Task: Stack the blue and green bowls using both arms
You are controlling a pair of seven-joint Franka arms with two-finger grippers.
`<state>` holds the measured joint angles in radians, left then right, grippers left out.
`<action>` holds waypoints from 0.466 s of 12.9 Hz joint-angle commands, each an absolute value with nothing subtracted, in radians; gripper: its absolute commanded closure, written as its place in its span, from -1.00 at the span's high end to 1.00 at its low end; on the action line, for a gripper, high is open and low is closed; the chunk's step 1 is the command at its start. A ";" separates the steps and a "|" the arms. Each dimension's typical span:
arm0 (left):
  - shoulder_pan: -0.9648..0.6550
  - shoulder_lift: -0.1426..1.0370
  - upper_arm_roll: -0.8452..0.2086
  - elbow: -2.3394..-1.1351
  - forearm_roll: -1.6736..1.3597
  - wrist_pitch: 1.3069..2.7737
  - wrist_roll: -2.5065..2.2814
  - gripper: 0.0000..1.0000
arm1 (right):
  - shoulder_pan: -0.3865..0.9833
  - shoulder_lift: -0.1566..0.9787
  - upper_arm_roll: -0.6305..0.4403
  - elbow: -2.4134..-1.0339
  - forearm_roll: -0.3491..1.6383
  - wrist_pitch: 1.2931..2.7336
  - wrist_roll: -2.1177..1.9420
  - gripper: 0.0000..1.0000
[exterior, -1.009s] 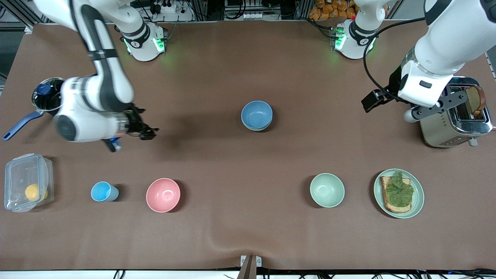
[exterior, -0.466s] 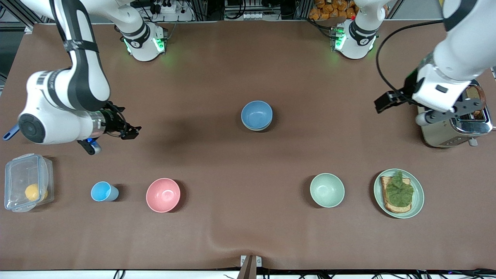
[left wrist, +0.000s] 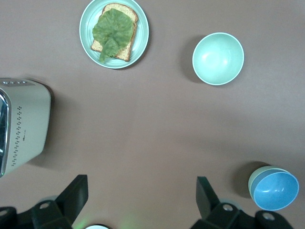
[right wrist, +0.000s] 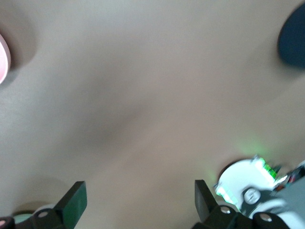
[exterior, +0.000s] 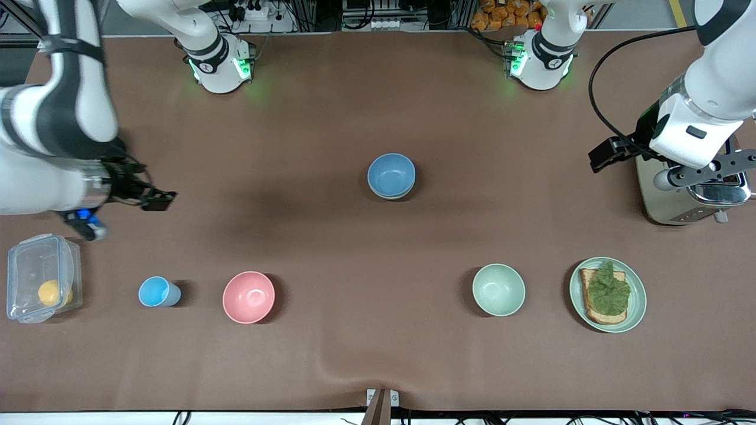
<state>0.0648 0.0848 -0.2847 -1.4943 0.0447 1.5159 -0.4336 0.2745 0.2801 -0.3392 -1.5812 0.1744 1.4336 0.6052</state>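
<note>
Currently the left claw (left wrist: 138, 202) is up in the air with its jaws spread wide and nothing between them. It hangs over the counter (exterior: 378, 248) beside the toaster (exterior: 694, 192) at the left arm's end. The left wrist view shows both dark fingers (left wrist: 76, 193) apart above bare brown surface.

The right claw (right wrist: 136, 202) is likewise wide open and empty. It hangs above the counter at the right arm's end, over the area near the clear lidded container (exterior: 41, 277) that holds a yellow item. The right wrist view is motion-blurred; its fingers (right wrist: 76, 200) show a broad gap over bare surface.

The blue bowl (exterior: 391, 175) sits near the centre of the counter, between the two arms and well apart from both claws. It is nested in the green bowl (left wrist: 259, 175), whose pale sage rim shows just beneath the blue one in the left wrist view. The stack is upright.

A second, mint-green bowl (exterior: 498, 289) stands empty nearer to the front camera, toward the left arm's end. Beside it, closer to that end, lies a green plate (exterior: 636, 307) carrying toast (exterior: 593, 313) topped with a lettuce leaf (exterior: 608, 290).

A pink bowl (exterior: 248, 297) and a light-blue cup (exterior: 157, 291) stand in the same near row, toward the right arm's end.
</note>
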 commanded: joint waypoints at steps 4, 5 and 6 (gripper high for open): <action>-0.012 0.066 -0.175 -1.496 0.040 1.499 -0.350 1.00 | 0.088 0.224 -0.111 -1.505 -0.014 1.443 0.461 1.00; -0.006 0.067 -0.173 -1.499 0.032 1.499 -0.333 1.00 | 0.072 0.206 -0.103 -1.517 -0.006 1.484 0.334 1.00; -0.002 0.067 -0.173 -1.500 0.023 1.499 -0.321 1.00 | 0.058 0.189 -0.100 -1.538 -0.006 1.499 0.189 1.00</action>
<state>0.0044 0.0834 -0.1900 -1.4944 0.0423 1.5142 -0.3586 0.1237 0.2379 -0.1415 -1.5054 0.0141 1.4709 0.3823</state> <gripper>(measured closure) 0.000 0.000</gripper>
